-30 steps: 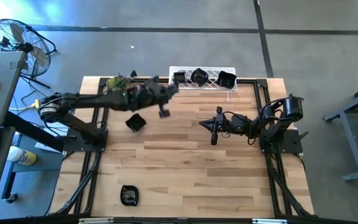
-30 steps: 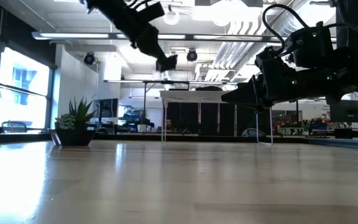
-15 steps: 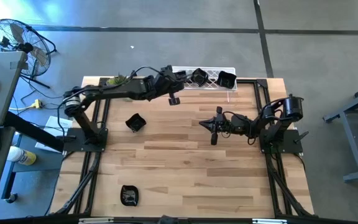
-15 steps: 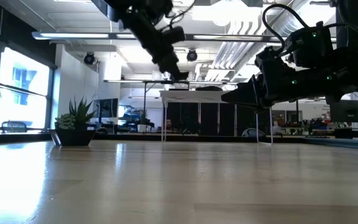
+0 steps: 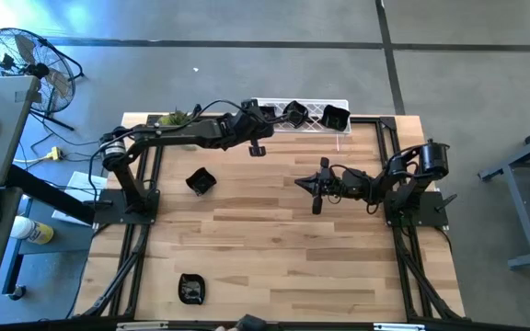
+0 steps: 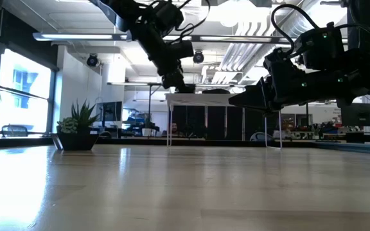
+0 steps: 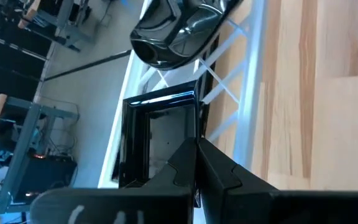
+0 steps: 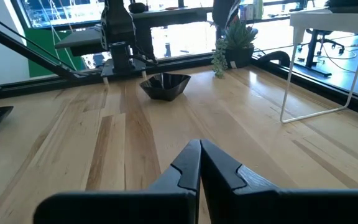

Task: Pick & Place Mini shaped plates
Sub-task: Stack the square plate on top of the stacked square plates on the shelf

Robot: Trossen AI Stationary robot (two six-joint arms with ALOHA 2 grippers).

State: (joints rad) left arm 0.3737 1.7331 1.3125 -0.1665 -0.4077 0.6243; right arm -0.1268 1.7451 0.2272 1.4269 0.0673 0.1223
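A: Where does the left tool [image 5: 263, 115] sit against the plates?
B: In the high view it reaches to the top centre of the frame, at the left end of the white wire rack [image 5: 313, 104], its fingers together. The left wrist view shows the fingertips right at a square black plate [image 7: 160, 134] standing in the rack, with a rounder plate [image 7: 179, 34] in the next slot.

A: Is it clamped on the square plate?
B: That cannot be told; the closed tips overlap its edge.

A: And the other plates?
B: A third one [image 5: 336, 117] stands at the rack's right end. One [image 5: 201, 180] lies loose on the table left of centre, another [image 5: 190, 289] near the lower left.

A: The right tool?
B: The right tool [image 5: 300, 182] hangs mid-table, right of centre, fingers pressed together, empty.

A: The surface and room?
B: A pale wood-plank table [image 5: 274, 248] on grey floor, a small green plant [image 6: 77, 125] at its far left corner, and a fan [image 5: 26, 57] at the upper left.
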